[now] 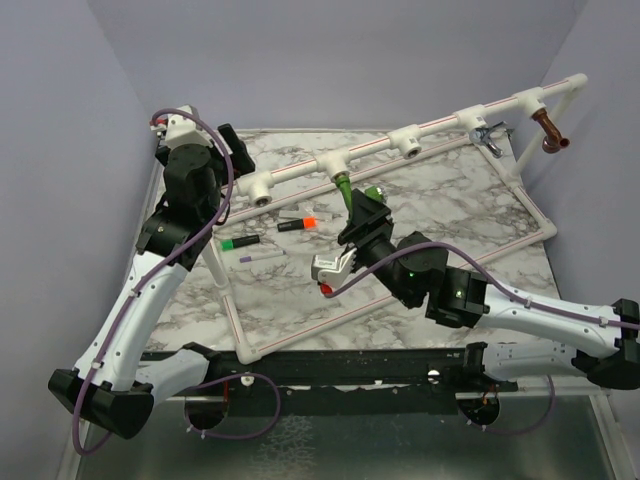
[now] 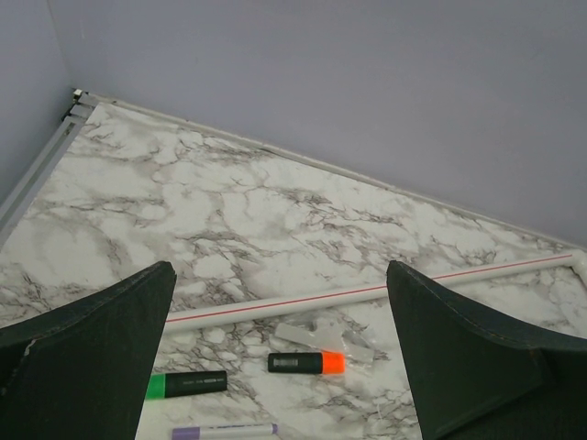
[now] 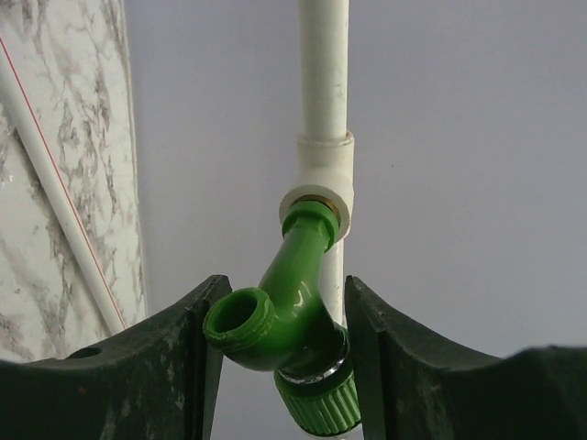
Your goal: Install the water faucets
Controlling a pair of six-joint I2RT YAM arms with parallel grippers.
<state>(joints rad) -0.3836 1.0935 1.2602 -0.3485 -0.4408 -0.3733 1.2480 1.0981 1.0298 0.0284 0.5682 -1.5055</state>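
Observation:
The bright green faucet (image 3: pixel 292 298) sits with its threaded end in a white tee (image 3: pixel 323 174) of the pipe rail, spout mouth turned left. My right gripper (image 3: pixel 284 291) is closing on it, one finger beside the spout, the other beside the ribbed knob. From above, the green faucet (image 1: pixel 344 186) hangs at the rail's middle with the right gripper (image 1: pixel 360 203) just below it. A chrome faucet (image 1: pixel 490 135) and a copper-brown faucet (image 1: pixel 549 133) hang from the rail's right end. My left gripper (image 2: pixel 280 270) is open and holds nothing, above the marble at the back left (image 1: pixel 235 152).
The white pipe frame (image 1: pixel 440 122) crosses the marble board, with two bare tee sockets (image 1: pixel 261 191) (image 1: pixel 411 146). An orange-capped marker (image 2: pixel 307 363), a green-capped marker (image 2: pixel 186 384) and a purple pen (image 2: pixel 225 429) lie under the left gripper, beside a scrap of clear wrapping (image 2: pixel 330 337).

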